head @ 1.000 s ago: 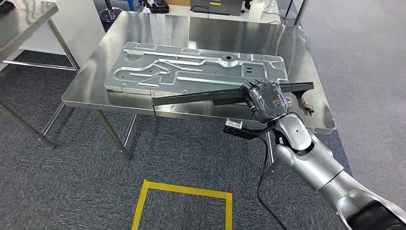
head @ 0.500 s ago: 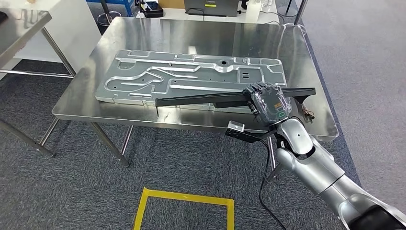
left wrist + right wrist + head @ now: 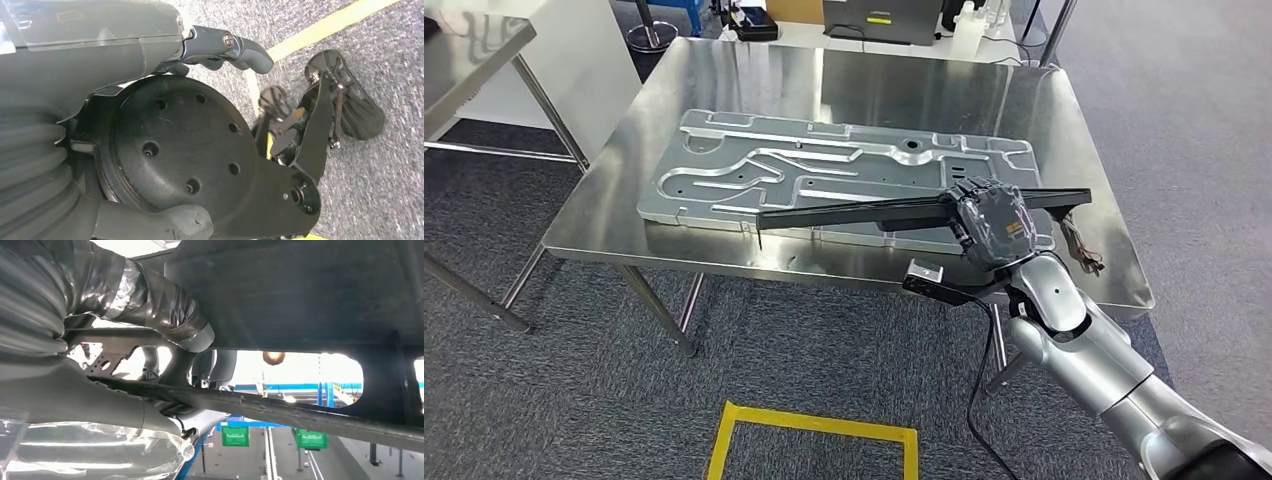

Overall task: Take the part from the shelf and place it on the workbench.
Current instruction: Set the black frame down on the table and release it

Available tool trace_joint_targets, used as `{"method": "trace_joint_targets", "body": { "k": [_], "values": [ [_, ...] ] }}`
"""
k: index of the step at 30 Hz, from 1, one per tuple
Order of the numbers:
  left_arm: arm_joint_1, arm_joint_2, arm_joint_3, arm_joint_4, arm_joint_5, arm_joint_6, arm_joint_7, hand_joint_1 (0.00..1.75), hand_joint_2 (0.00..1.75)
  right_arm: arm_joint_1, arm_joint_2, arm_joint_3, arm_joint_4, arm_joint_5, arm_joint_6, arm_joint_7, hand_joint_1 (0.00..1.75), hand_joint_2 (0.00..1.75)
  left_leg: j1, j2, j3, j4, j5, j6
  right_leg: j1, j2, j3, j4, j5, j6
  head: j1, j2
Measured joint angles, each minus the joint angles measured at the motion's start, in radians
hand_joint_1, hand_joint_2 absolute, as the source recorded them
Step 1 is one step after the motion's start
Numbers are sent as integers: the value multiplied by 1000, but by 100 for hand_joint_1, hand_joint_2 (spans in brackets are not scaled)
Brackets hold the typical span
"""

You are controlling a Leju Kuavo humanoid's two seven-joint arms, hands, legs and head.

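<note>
A long black bar-shaped part (image 3: pixel 854 211) is held level by my right hand (image 3: pixel 989 222), which grips it close to its right end. The part hangs low over the front edge of a large silver stamped plate (image 3: pixel 804 165) lying on the steel workbench (image 3: pixel 724 70). Whether it touches the plate I cannot tell. In the right wrist view the dark part (image 3: pixel 300 290) crosses close ahead with taped fingers (image 3: pixel 165 305) wrapped around it. My left hand (image 3: pixel 150 60) hangs over the carpet, holding nothing, its fingers (image 3: pixel 240 47) apart.
Wires hang from the held part's right end. A bottle (image 3: pixel 967 30) and dark equipment (image 3: pixel 879 15) stand beyond the far edge. Another steel table (image 3: pixel 474 40) stands at the left. A yellow tape square (image 3: pixel 814 425) marks the carpet.
The whole view has shifted a little as the camera moved. My right hand has carried the part slightly farther in over the workbench, its left end now above the plate's front edge.
</note>
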Motion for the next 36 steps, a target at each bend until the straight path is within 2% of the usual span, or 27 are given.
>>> {"method": "trace_joint_targets", "body": {
  "k": [1, 2, 3, 4, 7, 8, 9, 11, 12, 13, 14, 16, 17, 18, 21, 23, 24, 26, 27, 28, 29, 31, 32, 33, 35, 36],
  "values": [
    [1, 0, 0, 0, 0, 0, 0, 0, 175, 0, 0, 0, -1, 0, 0, 0, 175, 175, -2, 0, 9, 1, -7, -3, 3, -1, 24, -64, 37, -4, 0, 0],
    [2, 0, 0, 0, 0, -1, 0, 0, 175, 0, 0, -1, -2, 0, 0, 0, 175, 175, -3, -1, 14, 2, -14, -8, 6, -1, 45, -115, 58, -9, 0, 0],
    [3, 0, 0, 0, 0, -1, 0, 0, 175, 0, 0, -3, -3, 0, 1, 1, 175, 175, -4, -1, 15, 2, -18, -13, 10, -1, 55, -142, 63, -14, 0, 0],
    [3, -1, 0, 0, 0, -2, -1, 0, 175, 1, 0, -4, -3, 1, 1, 1, 175, 175, -5, -1, 16, 1, -20, -18, 13, -1, 58, -148, 56, -20, 0, 0],
    [3, 0, 0, 0, 1, -3, -2, 0, 175, 6, 0, -8, -6, 2, 1, 1, 175, 175, -6, 1, 16, 12, -37, -34, 6, 0, 72, -163, 50, -35, -1, 0],
    [3, 1, 0, 0, 1, -3, -2, 0, 175, 7, 0, -9, -8, 2, 1, 1, 175, 175, -5, 1, 3, 45, -53, -39, 2, -1, 81, -168, 48, -41, -1, 0],
    [3, 1, 0, 0, 1, -4, -3, 0, 175, 8, 0, -10, -9, 2, 1, 1, 175, 175, -3, 2, -24, 97, -76, -45, 0, -2, 90, -170, 44, -46, -2, 0],
    [1, 1, 0, 0, 2, -7, -3, 0, 175, 12, 0, -12, -9, 3, 0, 1, 175, 175, 2, 3, -106, 235, -122, -52, 0, -4, 102, -171, 33, -51, -2, 0],
    [0, 1, 0, 0, 3, -8, -3, 0, 175, 17, 0, -12, -9, 3, 0, 1, 175, 175, 4, 3, -140, 280, -125, -55, 0, -4, 109, -171, 27, -51, -2, 0],
    [0, 1, 0, 0, 4, -9, -3, 0, 175, 22, 0, -13, -9, 3, 0, 2, 175, 175, 5, 3, -158, 290, -107, -56, 0, -4, 117, -171, 20, -50, -2, 0],
    [0, 2, 0, 0, 5, -9, -3, 0, 175, 28, 0, -15, -9, 4, 0, 2, 175, 175, 6, 3, -153, 256, -69, -55, 0, -3, 127, -170, 13, -49, -2, 0],
    [1, 2, 0, 0, 6, -9, -3, 0, 175, 38, 0, -19, -11, 4, -1, 3, 175, 175, 7, 3, -105, 123, 21, -49, 0, -2, 147, -170, -4, -43, -2, 0],
    [1, 3, 0, 0, 6, -9, -2, 0, 175, 42, 0, -22, -11, 4, -2, 4, 175, 175, 5, 3, -79, 64, 45, -46, 2, 0, 153, -169, -11, -38, -2, 0],
    [2, 3, 0, 0, 7, -9, -2, 0, 175, 46, 0, -26, -13, 5, -4, 6, 175, 175, 4, 2, -65, 31, 52, -42, 4, 1, 156, -169, -16, -33, -2, 0],
    [1, 2, 0, 0, 9, -10, 0, 0, 175, 63, -1, -44, -17, 5, -7, 10, 175, 175, 2, 0, -54, 10, 41, -29, 2, 1, 160, -176, -24, -15, -2, 0],
    [0, 1, 0, 0, 9, -10, 0, 0, 175, 72, -3, -55, -20, 5, -8, 10, 175, 175, 6, 0, -42, -3, 38, -17, 0, 0, 150, -146, -45, -6, -1, 0],
    [1, 1, 0, 0, 9, -10, 0, 0, 175, 74, -4, -60, -22, 5, -9, 10, 175, 175, 8, 1, -35, -8, 36, -11, -1, -1, 126, -99, -66, -3, -1, 0],
    [1, 1, 0, 0, 9, -9, 0, 0, 175, 82, -6, -69, -23, 5, -11, 11, 175, 175, 5, 2, -26, -10, 28, -4, -1, -1, 45, 37, -115, 2, -1, 0],
    [2, 1, 0, 0, 9, -9, 0, 0, 175, 90, -6, -73, -23, 5, -12, 12, 175, 175, 4, 2, -21, -9, 23, -2, -1, -1, 5, 94, -126, 3, -1, 0],
    [2, 1, 0, 0, 9, -9, 1, 0, 175, 98, -6, -76, -23, 5, -12, 12, 175, 175, 4, 1, -15, -9, 17, -2, -2, -1, -22, 119, -116, 4, -1, 0],
    [3, 1, 0, 0, 10, -9, 1, 0, 175, 106, -6, -80, -23, 5, -13, 12, 175, 175, 3, -1, -6, -9, 11, -2, -2, -2, -30, 109, -87, 3, -1, 0],
    [4, 1, 0, 0, 10, -8, 0, 0, 175, 118, -7, -91, -23, 5, -14, 12, 175, 175, 2, -3, 15, -8, -4, -5, -1, -2, 5, -15, 13, -2, -1, 0],
    [5, 1, 0, 0, 10, -8, 0, 0, 175, 121, -7, -97, -23, 5, -15, 12, 175, 175, 0, -4, 23, -6, -12, -9, 2, -3, 31, -80, 47, -6, -1, 0],
    [6, 0, 0, 0, 11, -8, 0, 0, 175, 124, -8, -105, -23, 5, -16, 12, 175, 175, -1, -5, 28, -6, -19, -14, 5, -4, 51, -129, 66, -11, -1, 0],
    [7, 0, 0, 0, 12, -8, 0, 0, 175, 131, -9, -118, -23, 5, -18, 13, 175, 175, -4, -6, 33, -7, -28, -25, 11, -3, 63, -155, 59, -20, -1, 0],
    [7, 0, 0, 0, 12, -8, 0, 0, 175, 136, -9, -124, -23, 5, -19, 12, 175, 175, -5, -6, 36, -10, -31, -30, 9, -1, 65, -157, 57, -25, -1, 0]
  ]
}}
